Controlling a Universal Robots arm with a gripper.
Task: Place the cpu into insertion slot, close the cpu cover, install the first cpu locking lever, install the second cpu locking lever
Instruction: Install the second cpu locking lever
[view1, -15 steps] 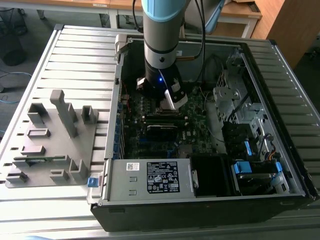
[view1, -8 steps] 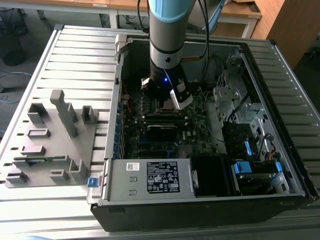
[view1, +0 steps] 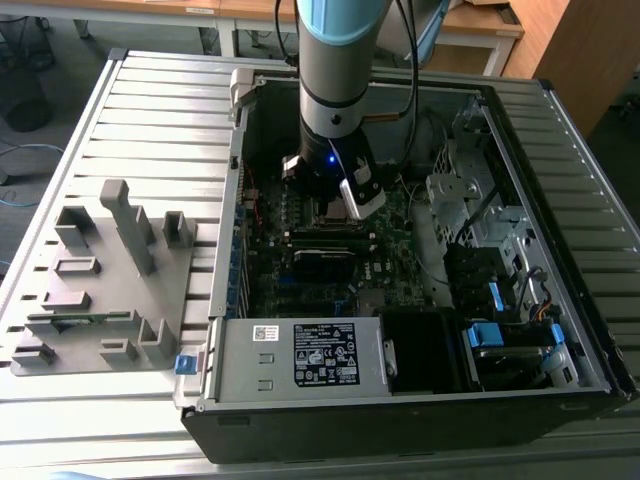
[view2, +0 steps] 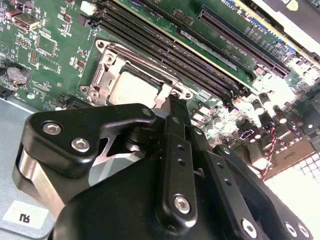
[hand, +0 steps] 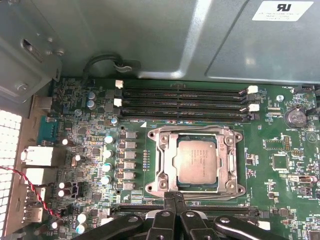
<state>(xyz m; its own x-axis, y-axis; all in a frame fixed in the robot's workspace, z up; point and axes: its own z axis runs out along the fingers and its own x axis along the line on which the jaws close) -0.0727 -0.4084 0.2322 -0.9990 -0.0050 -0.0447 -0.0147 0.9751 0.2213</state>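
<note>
Under the cpu cover (hand: 165, 165), the cpu (hand: 197, 160) sits; gripper (hand: 174, 199) seemingly closed.

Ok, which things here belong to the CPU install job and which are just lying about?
Job:
- cpu, seated in the insertion slot
- cpu cover, down around it
- hand, fingertips together at the slot's edge

Lying about:
- grey fixture block
- memory slots
- coin battery

My black gripper (hand: 174, 202); dull silver-grey cpu (hand: 197, 161) in a silvery cpu cover (hand: 167, 165); dark green circuit board (hand: 280, 145) with black slots (hand: 182, 102).
</note>
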